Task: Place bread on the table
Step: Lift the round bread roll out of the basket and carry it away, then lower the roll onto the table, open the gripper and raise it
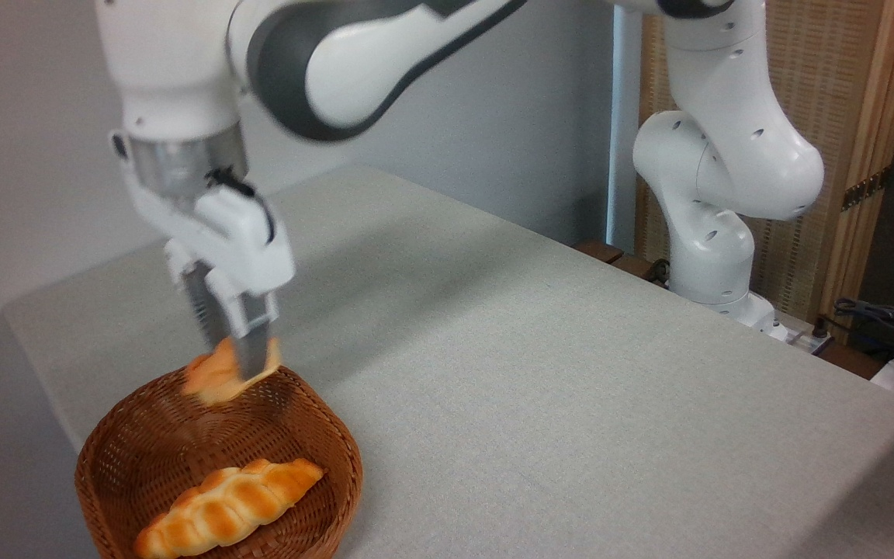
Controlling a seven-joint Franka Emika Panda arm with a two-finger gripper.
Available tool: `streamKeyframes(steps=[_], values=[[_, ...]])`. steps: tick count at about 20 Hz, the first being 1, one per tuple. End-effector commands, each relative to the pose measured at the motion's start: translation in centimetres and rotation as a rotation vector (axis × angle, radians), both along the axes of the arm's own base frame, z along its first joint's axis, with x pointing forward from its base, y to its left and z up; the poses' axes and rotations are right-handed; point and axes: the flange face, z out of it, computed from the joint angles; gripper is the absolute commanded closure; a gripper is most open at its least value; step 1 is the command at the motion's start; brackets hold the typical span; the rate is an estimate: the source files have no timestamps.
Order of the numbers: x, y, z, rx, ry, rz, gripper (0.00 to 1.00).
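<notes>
The bread [216, 376], a small golden-orange bun, hangs tilted just above the far rim of the wicker basket [338, 466]. My gripper [231, 359] points down from the upper left and is shut on the bun, one finger [251, 351] crossing its front. The picture is slightly blurred around the hand. The table [556, 365] under its light grey-beige cloth stretches out to the right of the basket.
A long braided golden loaf [226, 506] lies inside the basket at the lower left. The arm's white base [715, 256] stands at the table's far right edge, with cables [889, 326] beyond it. A grey wall runs behind the table.
</notes>
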Motion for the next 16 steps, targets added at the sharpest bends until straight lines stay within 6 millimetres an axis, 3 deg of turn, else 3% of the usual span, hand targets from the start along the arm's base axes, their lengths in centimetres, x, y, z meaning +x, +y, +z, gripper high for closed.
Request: streamKeyframes(steps=[1,3,5,7,11,15,16], values=[[-6.6,4.0,2.6,0.009,0.097,-0.162,0.53],[-10.2,4.0,1.1,0.016,0.135,-0.290,0.52],[-11.7,2.2,-1.3,0.018,0.177,-0.334,0.46],[-12.2,-1.0,-4.1,0.022,0.207,-0.385,0.44],[-12.1,-3.8,-8.7,0.028,0.222,-0.405,0.29],[-11.3,-6.1,-10.8,0.047,0.211,-0.321,0.00],[-11.3,-6.2,-10.9,0.047,0.213,-0.317,0.00]])
